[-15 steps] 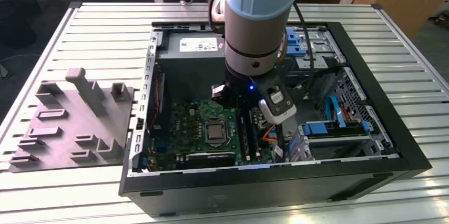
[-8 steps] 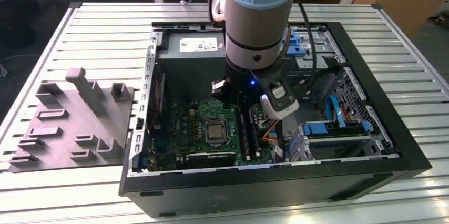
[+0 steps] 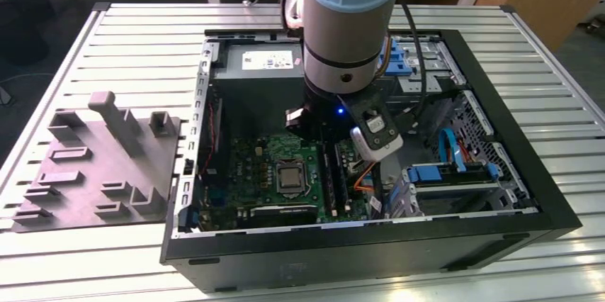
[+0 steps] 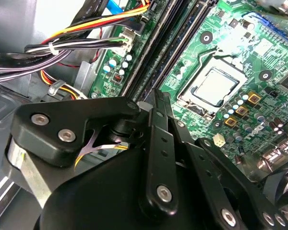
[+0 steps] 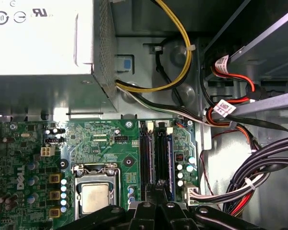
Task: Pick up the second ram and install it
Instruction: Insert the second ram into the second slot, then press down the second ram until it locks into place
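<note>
— Computer cases (image 3: 529, 206) on the slatted table (image 3: 142, 40)?
— One, open. Beside it, toward the table's edge on the exterior view's left, one grey fixture plate (image 3: 95, 167).
— Arms?
— One arm (image 3: 345, 25), with one gripper (image 5: 158, 189).
— Inside the case?
— One motherboard (image 5: 101, 143), one processor socket (image 5: 95, 196), one power supply (image 5: 43, 43).
— Long black slots (image 5: 153, 155)?
— At least two, side by side; exact count hard to tell.
— Gold square parts (image 5: 54, 195) by the socket?
— Three, in a row.
— Blue brackets (image 3: 437, 173)?
— At least two.

matt black plastic hand (image 4: 156, 143), glossy green motherboard (image 5: 101, 143), dull grey metal power supply (image 5: 43, 43).
</note>
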`<state>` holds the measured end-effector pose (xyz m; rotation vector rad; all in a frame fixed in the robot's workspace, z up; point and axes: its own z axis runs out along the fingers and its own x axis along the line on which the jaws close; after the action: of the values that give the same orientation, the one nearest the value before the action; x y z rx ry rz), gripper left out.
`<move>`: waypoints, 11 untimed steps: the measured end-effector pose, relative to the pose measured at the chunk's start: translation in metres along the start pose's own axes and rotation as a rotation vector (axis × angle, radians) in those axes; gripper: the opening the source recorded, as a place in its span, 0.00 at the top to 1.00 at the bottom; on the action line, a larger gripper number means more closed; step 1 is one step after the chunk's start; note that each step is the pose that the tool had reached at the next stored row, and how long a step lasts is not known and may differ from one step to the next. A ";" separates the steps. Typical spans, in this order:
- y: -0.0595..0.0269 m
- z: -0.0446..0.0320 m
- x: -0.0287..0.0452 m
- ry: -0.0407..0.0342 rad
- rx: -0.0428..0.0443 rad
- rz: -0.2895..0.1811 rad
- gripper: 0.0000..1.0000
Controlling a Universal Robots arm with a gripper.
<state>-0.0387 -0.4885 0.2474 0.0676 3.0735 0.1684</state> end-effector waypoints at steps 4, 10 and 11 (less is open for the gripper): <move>0.0000 -0.0002 0.0000 0.0000 0.0001 0.000 0.90; 0.0001 -0.0010 -0.0001 0.0000 0.0000 0.000 0.90; 0.0001 -0.0010 -0.0001 0.0000 0.0000 0.000 0.90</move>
<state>-0.0387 -0.4885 0.2484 0.0677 3.0735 0.1684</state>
